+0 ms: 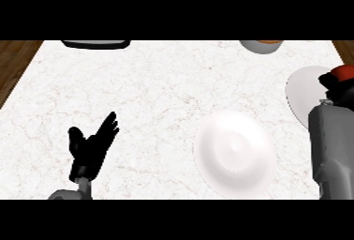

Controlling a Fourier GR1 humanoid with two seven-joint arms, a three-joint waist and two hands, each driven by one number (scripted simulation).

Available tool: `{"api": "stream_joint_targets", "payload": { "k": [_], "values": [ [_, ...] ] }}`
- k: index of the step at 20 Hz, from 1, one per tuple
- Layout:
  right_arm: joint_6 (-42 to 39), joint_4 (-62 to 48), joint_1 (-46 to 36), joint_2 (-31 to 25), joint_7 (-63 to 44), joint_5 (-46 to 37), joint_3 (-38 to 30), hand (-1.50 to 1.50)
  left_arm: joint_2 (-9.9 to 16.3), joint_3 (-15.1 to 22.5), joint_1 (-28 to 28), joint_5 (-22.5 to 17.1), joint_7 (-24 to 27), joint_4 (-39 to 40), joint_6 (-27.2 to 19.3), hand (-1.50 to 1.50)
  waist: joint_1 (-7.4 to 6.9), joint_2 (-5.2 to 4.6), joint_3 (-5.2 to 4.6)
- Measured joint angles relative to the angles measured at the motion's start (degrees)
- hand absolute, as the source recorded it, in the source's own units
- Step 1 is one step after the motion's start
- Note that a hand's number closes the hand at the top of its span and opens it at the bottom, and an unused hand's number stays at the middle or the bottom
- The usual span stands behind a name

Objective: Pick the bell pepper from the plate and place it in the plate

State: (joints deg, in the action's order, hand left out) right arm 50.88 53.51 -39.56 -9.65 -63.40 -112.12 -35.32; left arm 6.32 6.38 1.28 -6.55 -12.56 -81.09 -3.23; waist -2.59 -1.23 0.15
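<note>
A red bell pepper (pixel 344 71) shows at the far right edge, over a white plate (pixel 303 89) that is partly cut off by the view. My right hand (pixel 336 91) is curled round the pepper's near side and hides most of it. A second white plate (pixel 232 152) lies nearer, in the lower middle right, with nothing on it. My left hand (pixel 92 145) rests open at the lower left, fingers up, apart from both plates.
A dark tray-like object (pixel 95 44) sits at the counter's far edge on the left. A grey and orange bowl (pixel 261 46) sits at the far edge on the right. Wooden floor shows beyond the counter's left and right sides.
</note>
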Motion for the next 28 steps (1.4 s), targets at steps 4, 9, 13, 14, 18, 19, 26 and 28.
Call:
{"api": "stream_joint_targets", "payload": {
  "k": [4, 9, 13, 14, 18, 19, 26, 28],
  "values": [
    [6.2, -4.0, 1.0, -2.1, 1.8, 1.2, -5.0, 1.5, -0.2, 0.0, -0.2, 0.0, 0.0, -0.1, -0.1, 0.0, 0.26, 0.11, 0.04],
    [12.6, -11.5, 1.2, -6.4, 1.9, 4.7, -9.0, 1.5, 0.3, -0.9, -0.2, -0.4, -0.1, -0.3, 0.2, 0.0, 0.52, 0.28, 0.04],
    [11.6, -19.0, -0.7, -9.2, 1.2, 12.3, -12.5, -1.5, 0.2, -0.7, -0.5, -0.1, -0.4, -0.5, 0.0, 0.0, 0.6, 0.35, 0.1],
    [11.5, -21.2, -0.9, -9.8, 2.0, 14.6, -13.0, -1.5, 0.0, -0.6, -0.2, -0.2, -1.0, -0.9, -0.1, 0.0, 0.67, 0.4, 0.12],
    [12.3, -27.7, -1.9, -12.3, 9.4, 25.4, -13.9, -1.5, -0.2, -0.5, -0.5, -0.2, -0.5, -0.9, 0.2, 0.0, 0.76, 0.4, 0.25],
    [12.7, -28.6, -2.0, -12.6, 11.8, 27.8, -14.1, -1.5, 0.1, -0.6, -0.6, -0.3, -0.6, -1.1, 0.4, 0.0, 0.67, 0.38, 0.29],
    [17.3, -26.2, -2.1, -12.1, 29.6, 42.9, -13.4, -1.5, 0.0, -0.8, -1.4, -0.4, -0.3, -1.0, 0.5, 0.0, 0.92, 0.53, 0.42],
    [18.5, -23.6, -1.7, -11.7, 33.7, 47.3, -13.1, -1.5, 0.0, -1.0, -1.7, -0.2, 0.3, -0.8, 0.4, 0.0, 1.14, 0.62, 0.4]
  ]
}}
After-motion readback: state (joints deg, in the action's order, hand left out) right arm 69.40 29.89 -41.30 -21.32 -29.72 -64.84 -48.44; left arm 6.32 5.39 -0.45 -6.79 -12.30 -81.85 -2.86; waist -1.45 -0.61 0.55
